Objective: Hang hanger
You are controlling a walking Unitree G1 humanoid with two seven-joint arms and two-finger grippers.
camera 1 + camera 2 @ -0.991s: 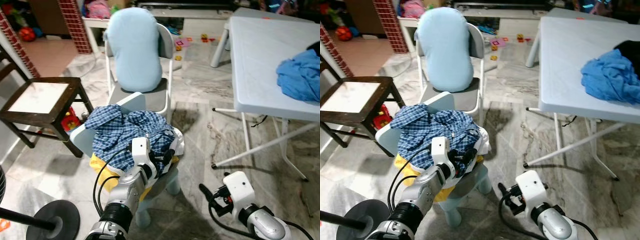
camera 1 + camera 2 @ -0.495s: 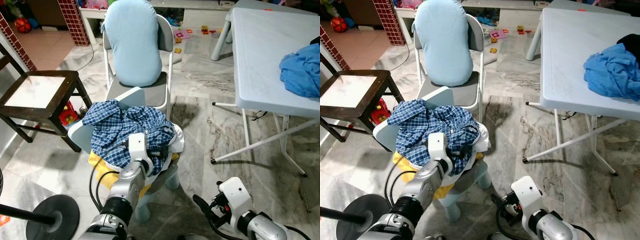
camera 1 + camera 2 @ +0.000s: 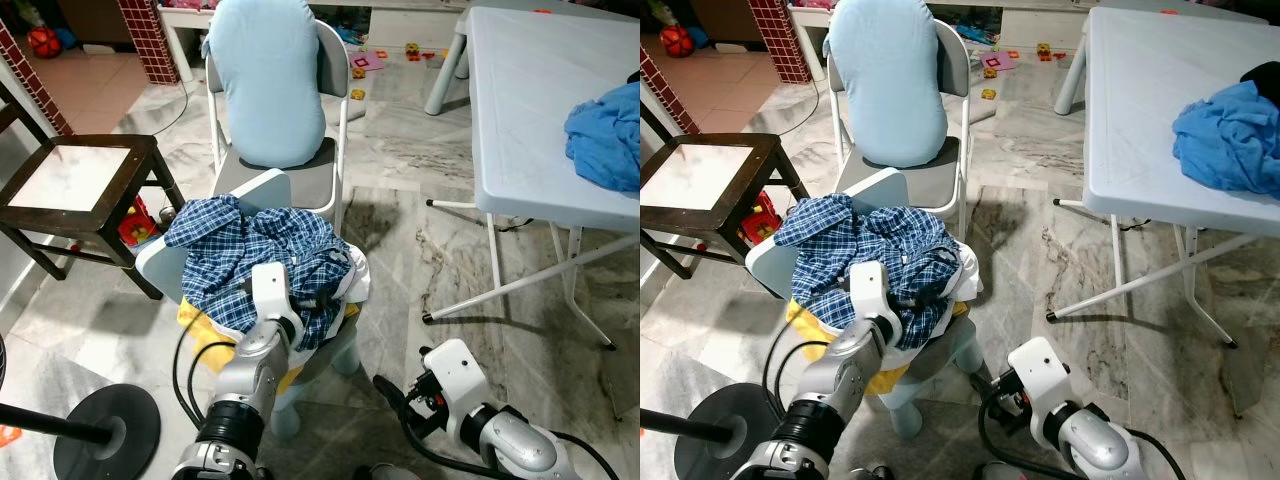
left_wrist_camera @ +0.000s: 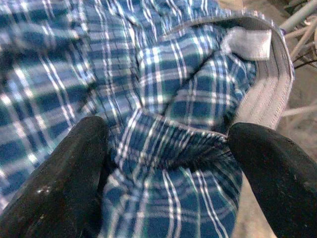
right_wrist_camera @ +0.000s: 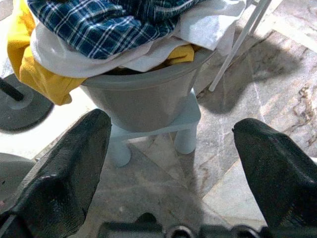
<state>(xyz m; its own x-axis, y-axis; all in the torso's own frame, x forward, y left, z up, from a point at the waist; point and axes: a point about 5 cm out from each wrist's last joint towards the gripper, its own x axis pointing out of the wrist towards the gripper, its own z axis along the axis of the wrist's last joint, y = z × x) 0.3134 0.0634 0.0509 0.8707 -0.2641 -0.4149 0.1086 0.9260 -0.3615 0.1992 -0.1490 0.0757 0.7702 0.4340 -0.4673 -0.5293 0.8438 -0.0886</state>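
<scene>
**On the small chair: my left claw spread in a heap of plaid cloth**

Low in front of me stands a small pale blue plastic chair [image 3: 258,193] with a smooth, rounded back, piled with laundry. On top lies a crumpled plaid shirt [image 3: 245,250], a soft weave of dark blue, light blue and white. Its grey-white collar band carries a small blank white label. The thin dark curve [image 3: 335,263] above the shirt's near edge is my left arm's cable. I can make out no hanger shape. Under the shirt lie a white cloth [image 3: 357,287] and a yellow cloth [image 3: 197,328], which droops over the rim of a grey tub on the seat.

My left claw [image 4: 168,144] rests on the shirt with its two matte black fingers spread, a ridge of plaid fabric between them. My right claw [image 5: 168,148] hangs near the floor beside the small chair, fingers wide apart and holding nothing.

Behind the small chair stands a metal folding chair [image 3: 335,95] with a grey seat and a puffy, oval, pale blue cushion [image 3: 268,85]. To my right is a white plastic folding table [image 3: 530,110] with a rumpled blue cloth [image 3: 608,125] on it. To my left is a dark wooden stool [image 3: 75,180] with a pale top. A round black stand base [image 3: 105,435] sits on the veined grey marble floor [image 3: 400,230].
</scene>
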